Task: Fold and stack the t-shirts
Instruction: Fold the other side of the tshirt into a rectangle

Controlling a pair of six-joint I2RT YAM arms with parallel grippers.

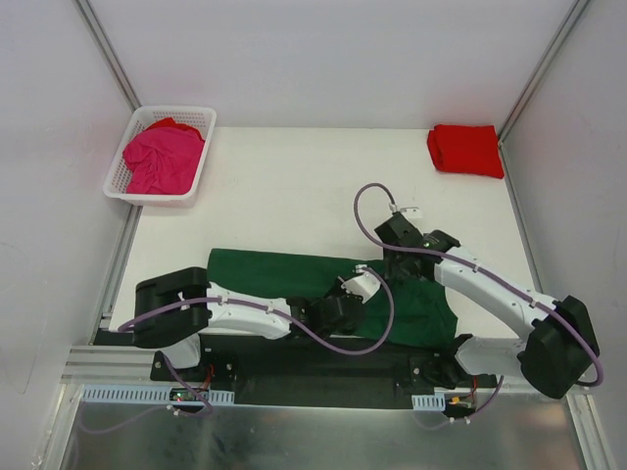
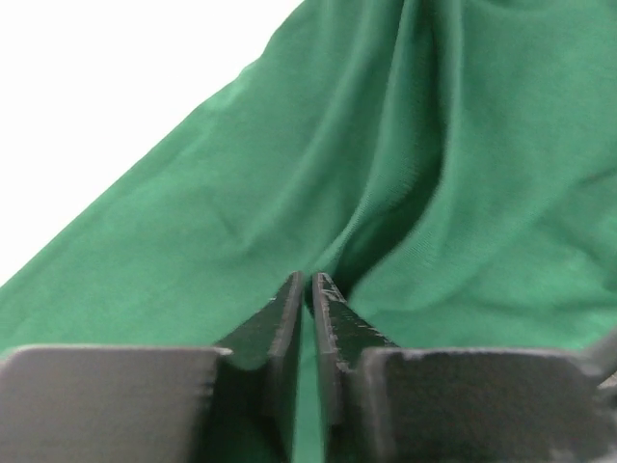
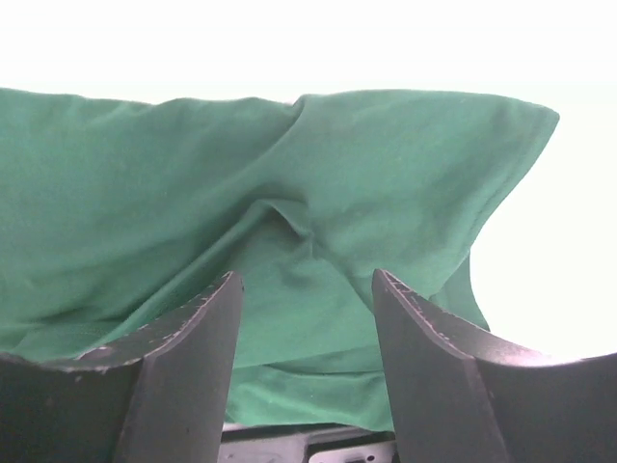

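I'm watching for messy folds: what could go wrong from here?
1. The green shirt is bunched where the left fingers pinch a crease; letting go may leave a lopsided fold.
2. The purple cable loops across the cloth and could drag it out of shape.

Bright even light, blown whites, blurry fingers (image 2: 282, 333)

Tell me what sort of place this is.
Probably a robotics lab test cell: a white table boxed in by blank panels, a left arm and right arm bolted at its near edge, and laundry props like the green t-shirt and folded red t-shirt.
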